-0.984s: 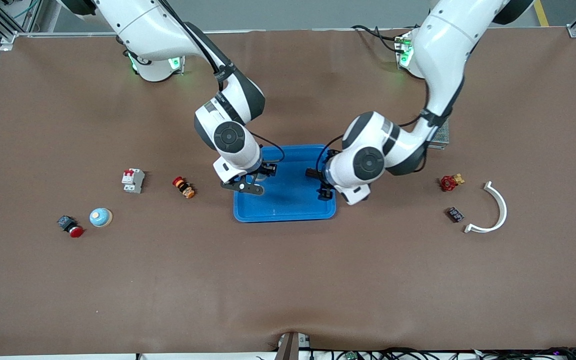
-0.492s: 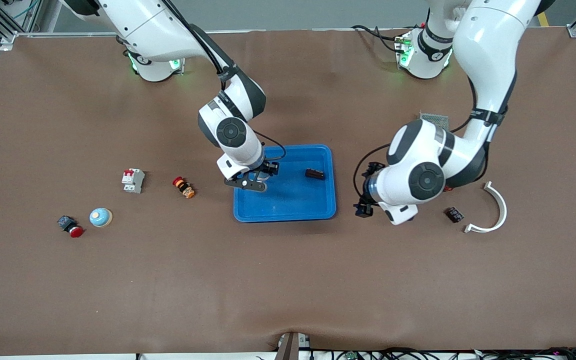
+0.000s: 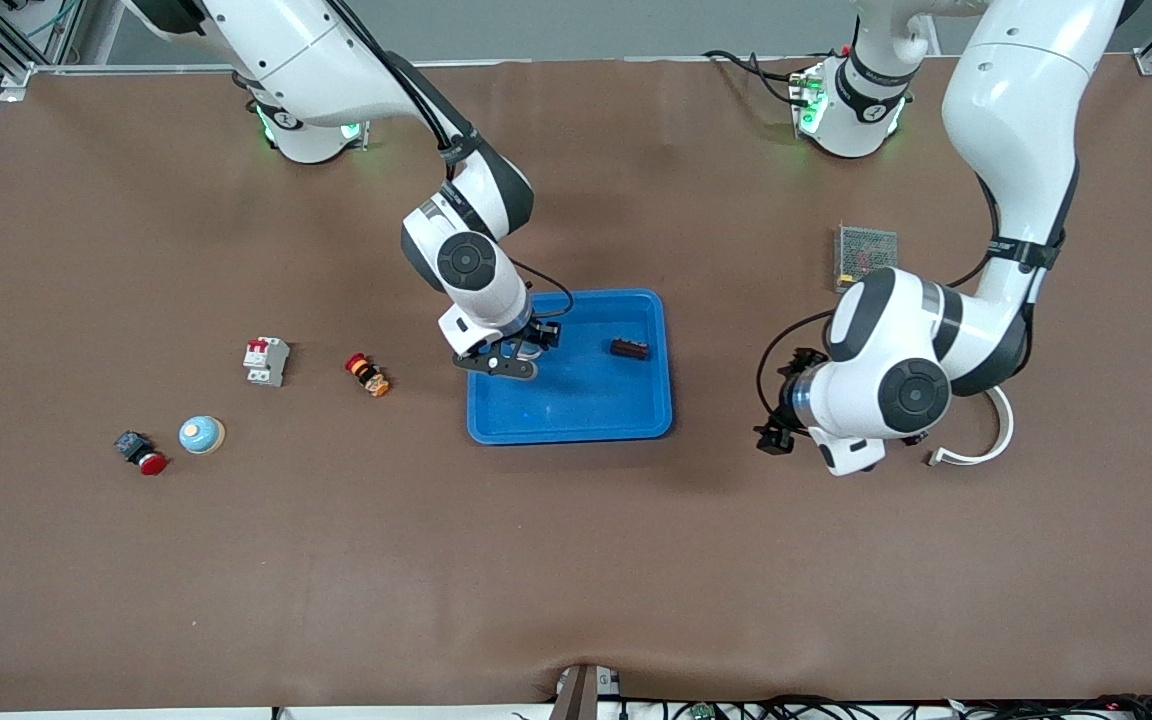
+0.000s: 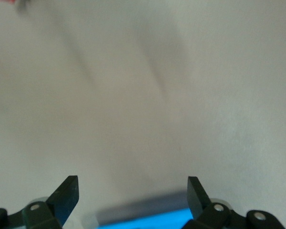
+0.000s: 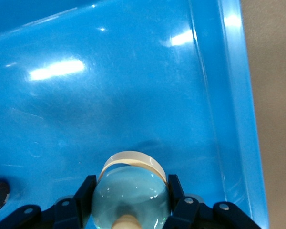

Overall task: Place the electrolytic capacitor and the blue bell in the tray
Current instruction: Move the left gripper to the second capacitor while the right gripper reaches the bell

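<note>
The blue tray [image 3: 576, 425] lies mid-table. The dark electrolytic capacitor [image 3: 629, 348] lies in it, toward the left arm's end. My right gripper [image 3: 513, 356] is over the tray's end toward the right arm. In the right wrist view it [image 5: 130, 196] is shut on a pale blue bell [image 5: 130, 198] with a cream base, low over the tray floor [image 5: 133, 86]. Another blue bell [image 3: 201, 434] sits on the table toward the right arm's end. My left gripper [image 3: 774, 440] is open and empty [image 4: 132, 195] over bare table beside the tray, whose edge [image 4: 148, 222] shows between its fingers.
A white breaker [image 3: 266, 360] and a red-orange part [image 3: 368, 374] lie between the tray and the bell on the table. A red push button [image 3: 141, 452] lies beside that bell. A metal mesh box [image 3: 866, 252] and a white curved piece [image 3: 998, 425] lie toward the left arm's end.
My left gripper has let go of the capacitor in the tray and swung away toward the left arm's end of the table. My right gripper has shifted slightly over the tray.
</note>
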`<state>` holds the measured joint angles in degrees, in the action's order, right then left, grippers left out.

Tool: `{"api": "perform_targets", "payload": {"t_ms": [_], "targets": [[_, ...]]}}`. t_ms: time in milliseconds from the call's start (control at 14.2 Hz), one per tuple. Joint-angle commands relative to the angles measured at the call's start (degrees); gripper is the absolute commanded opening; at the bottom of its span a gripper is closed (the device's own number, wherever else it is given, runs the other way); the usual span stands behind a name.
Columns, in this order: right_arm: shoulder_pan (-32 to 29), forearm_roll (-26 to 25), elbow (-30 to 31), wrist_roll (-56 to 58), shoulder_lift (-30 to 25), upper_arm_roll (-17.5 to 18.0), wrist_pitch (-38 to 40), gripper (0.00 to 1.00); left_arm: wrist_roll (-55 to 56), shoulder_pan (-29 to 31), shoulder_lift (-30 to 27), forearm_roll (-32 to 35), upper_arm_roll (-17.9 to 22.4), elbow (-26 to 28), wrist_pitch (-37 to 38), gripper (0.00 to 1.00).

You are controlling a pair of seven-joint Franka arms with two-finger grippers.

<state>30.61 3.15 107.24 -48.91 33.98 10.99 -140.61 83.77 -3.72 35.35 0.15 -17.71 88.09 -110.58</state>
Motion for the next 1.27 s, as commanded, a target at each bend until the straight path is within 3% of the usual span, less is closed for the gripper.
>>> {"api": "perform_targets", "payload": {"t_ms": [0, 633, 703, 844, 914, 1055, 1195], "targets": [[1.29, -0.34, 1.04, -0.92, 0.56, -0.53, -2.12, 0.49, -5.62, 2.75, 0.42, 2.66, -0.40, -0.64, 0.98, 1.00], [2.35, -0.43, 1.22, -1.01, 1.79, -0.79, -4.41, 0.51, -19.25, 9.52, 3.06, 5.57, 1.10, 0.68, 1.07, 1.00], [2.35, -0.43, 1.22, -1.01, 1.79, -0.88, -4.41, 0.54, -21.00, 9.70, 3.23, 6.44, 1.27, 0.68, 1.07, 1.00], [2.35, -0.52, 1.22, -1.01, 1.79, -0.88, -4.32, 0.71, -23.90, 9.70, 3.32, 10.99, 2.23, 1.55, 1.07, 1.00], [2.35, -0.52, 1.22, -1.01, 1.79, -0.88, -4.32, 0.98, -25.66, 10.05, 3.49, 11.80, 2.33, 1.82, 1.07, 1.00], [2.35, -0.60, 1.22, -0.93, 1.71, -0.88, -4.15, 1.00, -29.96, 12.15, 3.93, 11.98, 2.42, 1.64, 0.63, 0.98], [2.26, -0.61, 0.96, -0.84, 1.01, -0.88, -3.54, 1.00, -32.87, 13.30, 4.64, 11.98, 2.42, 1.47, -0.16, 0.90]]}}
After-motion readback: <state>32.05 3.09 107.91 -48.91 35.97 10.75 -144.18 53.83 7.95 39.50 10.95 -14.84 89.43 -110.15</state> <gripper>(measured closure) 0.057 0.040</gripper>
